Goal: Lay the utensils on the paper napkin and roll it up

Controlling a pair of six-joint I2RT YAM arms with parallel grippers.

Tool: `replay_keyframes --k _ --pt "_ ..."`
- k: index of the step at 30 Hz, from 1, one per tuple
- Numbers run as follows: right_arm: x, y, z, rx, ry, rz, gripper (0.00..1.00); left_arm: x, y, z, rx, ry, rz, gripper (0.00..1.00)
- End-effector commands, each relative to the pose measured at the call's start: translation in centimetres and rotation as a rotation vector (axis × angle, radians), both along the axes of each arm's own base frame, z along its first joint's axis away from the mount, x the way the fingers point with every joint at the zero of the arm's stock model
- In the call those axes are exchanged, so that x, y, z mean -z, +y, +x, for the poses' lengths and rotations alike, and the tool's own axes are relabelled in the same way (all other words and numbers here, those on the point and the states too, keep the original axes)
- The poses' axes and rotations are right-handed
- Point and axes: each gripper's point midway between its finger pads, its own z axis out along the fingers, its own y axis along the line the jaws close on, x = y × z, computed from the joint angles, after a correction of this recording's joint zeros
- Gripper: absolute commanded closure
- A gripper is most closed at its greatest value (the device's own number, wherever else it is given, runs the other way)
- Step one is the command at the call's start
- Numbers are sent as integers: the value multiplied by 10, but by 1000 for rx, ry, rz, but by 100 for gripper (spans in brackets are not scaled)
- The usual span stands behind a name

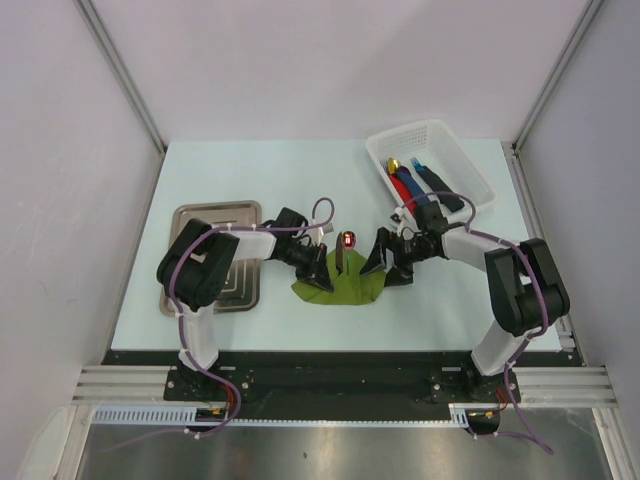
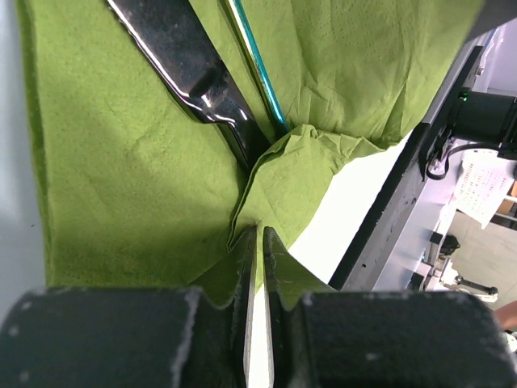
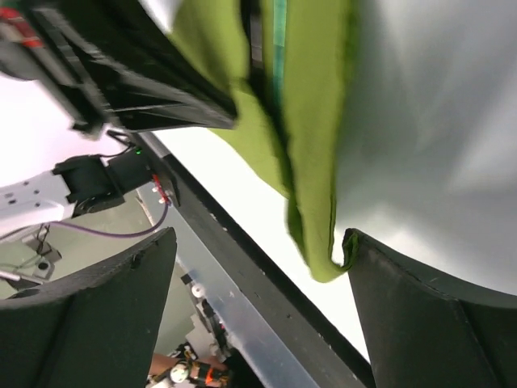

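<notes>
Pinching a fold of the one green napkin (image 2: 121, 178), the left claw (image 2: 257, 236) is nearly closed. A dark utensil and a teal one lie side by side on it, mid-table (image 1: 250, 180), long axes running near-to-far. The right claw (image 3: 258, 242) gapes wide, empty, astride the napkin's edge.

Napkin (image 1: 345, 288) sits mid-table toward the near edge, utensils (image 2: 186, 65) lying on it. Tray's (image 1: 215, 212) by the left edge, basket (image 1: 400, 135) in the far right corner.

The pale table (image 1: 300, 180) carries a silver tray (image 1: 215, 211) left, green napkin (image 1: 355, 288) centre, white basket (image 1: 470, 175) far right.
</notes>
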Motion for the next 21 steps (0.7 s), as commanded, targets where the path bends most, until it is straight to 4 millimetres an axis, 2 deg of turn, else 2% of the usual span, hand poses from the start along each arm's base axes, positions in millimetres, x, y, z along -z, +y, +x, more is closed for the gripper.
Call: replay_keyframes --k 1,5,9,14,18,21 --pt "-30 21 10 -38 -97 111 12 1 -1 17 -20 -51 16 88" --pt "-25 34 14 -66 -120 97 16 0 0 16 -18 -50 21 88" --pt "-16 40 17 -88 -126 42 27 -2 1 14 -14 -53 20 88" --pt "-17 41 17 -98 -129 5 31 -3 2 14 -13 -60 20 88" --pt "-21 49 15 -121 -138 6 35 -3 2 14 -14 -59 16 88" --pt "-15 54 15 -129 -121 5 46 -3 2 14 -15 -59 15 88"
